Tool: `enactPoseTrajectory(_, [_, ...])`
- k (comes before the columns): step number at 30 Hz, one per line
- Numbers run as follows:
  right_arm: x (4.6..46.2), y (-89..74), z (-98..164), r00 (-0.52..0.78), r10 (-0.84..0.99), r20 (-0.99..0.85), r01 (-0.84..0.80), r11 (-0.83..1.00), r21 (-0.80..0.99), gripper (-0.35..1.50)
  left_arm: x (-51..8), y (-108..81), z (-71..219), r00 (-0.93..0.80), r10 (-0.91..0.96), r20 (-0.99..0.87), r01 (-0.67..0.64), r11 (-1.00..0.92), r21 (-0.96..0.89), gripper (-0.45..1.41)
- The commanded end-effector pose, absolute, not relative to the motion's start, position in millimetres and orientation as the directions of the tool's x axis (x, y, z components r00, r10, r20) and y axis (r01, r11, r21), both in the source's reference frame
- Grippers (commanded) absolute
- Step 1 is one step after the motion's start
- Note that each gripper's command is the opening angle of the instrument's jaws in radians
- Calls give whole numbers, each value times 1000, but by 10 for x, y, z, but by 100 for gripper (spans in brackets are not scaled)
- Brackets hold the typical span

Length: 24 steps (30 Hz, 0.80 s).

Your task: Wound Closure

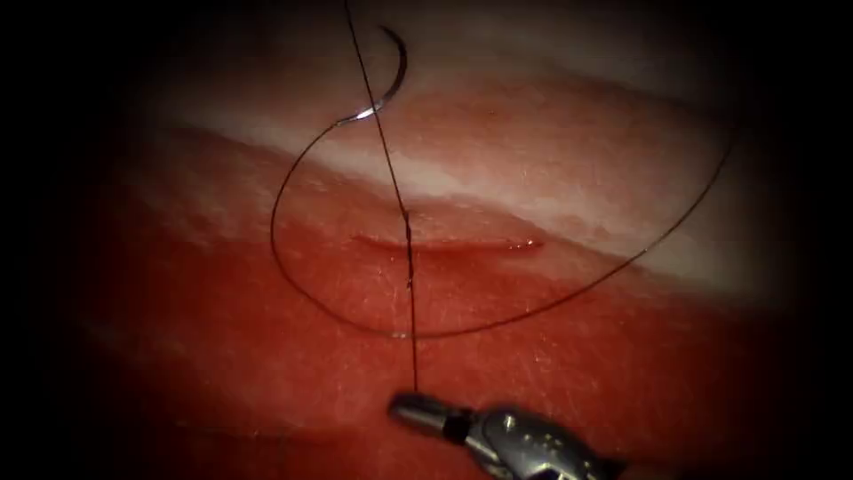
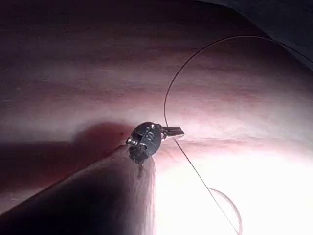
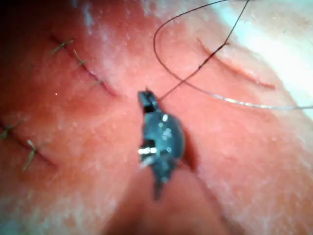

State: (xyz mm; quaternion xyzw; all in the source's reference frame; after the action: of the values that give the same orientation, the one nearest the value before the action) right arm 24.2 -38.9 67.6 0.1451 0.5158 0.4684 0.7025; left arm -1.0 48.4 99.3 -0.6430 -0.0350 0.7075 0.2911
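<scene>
Jaws, right: your right arm's silver needle driver (image 1: 402,408) comes in from the lower right, jaws clenched on the dark thin suture thread (image 1: 412,338) just below the cut. In the right wrist view the same tool (image 3: 145,97) has the strand running tight from its tip.
Jaws, left: your left arm's needle driver (image 2: 176,131) is clamped on the thread (image 2: 166,98) in the left wrist view. The strand arcs away from the tips in both directions.
Needle: the curved steel needle (image 1: 391,76) lies loose on the pale fatty band beyond the cut, above its left end. Neither tool holds it and it is not in the tissue.
Thread path: one straight length runs from the top edge of the endoscope view, crosses the cut near its left end, and reaches your right jaws. From the needle's tail a slack loop sweeps left, passes below the cut, then climbs to the right.
Cut: the short horizontal slit in the red pork belly tissue (image 1: 622,373) sits mid-frame (image 1: 444,242), with wet red fluid (image 1: 526,242) at its right end.
Other closures: older stitched cuts with short greenish thread ends (image 3: 78,61) lie on the tissue in the right wrist view.
</scene>
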Motion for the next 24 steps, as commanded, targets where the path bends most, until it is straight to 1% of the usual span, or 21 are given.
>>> enactPoseTrajectory(1, [249,-393,680,29,807,-589,-505,520,688,-35,-12,492,996,-3,454,-891,-367,-829,-421,-45])
enactPoseTrajectory(6, [258,-388,679,20,811,-584,-504,513,695,-35,-14,488,994,-4,454,-891,-368,-829,-421,-45])
enactPoseTrajectory(11, [292,-383,671,15,813,-582,-475,518,711,-35,-15,490,994,-3,454,-891,-369,-829,-421,-45])
enactPoseTrajectory(24, [355,-401,666,48,815,-577,-427,539,726,-35,-16,491,995,-3,454,-891,-371,-828,-421,-45])
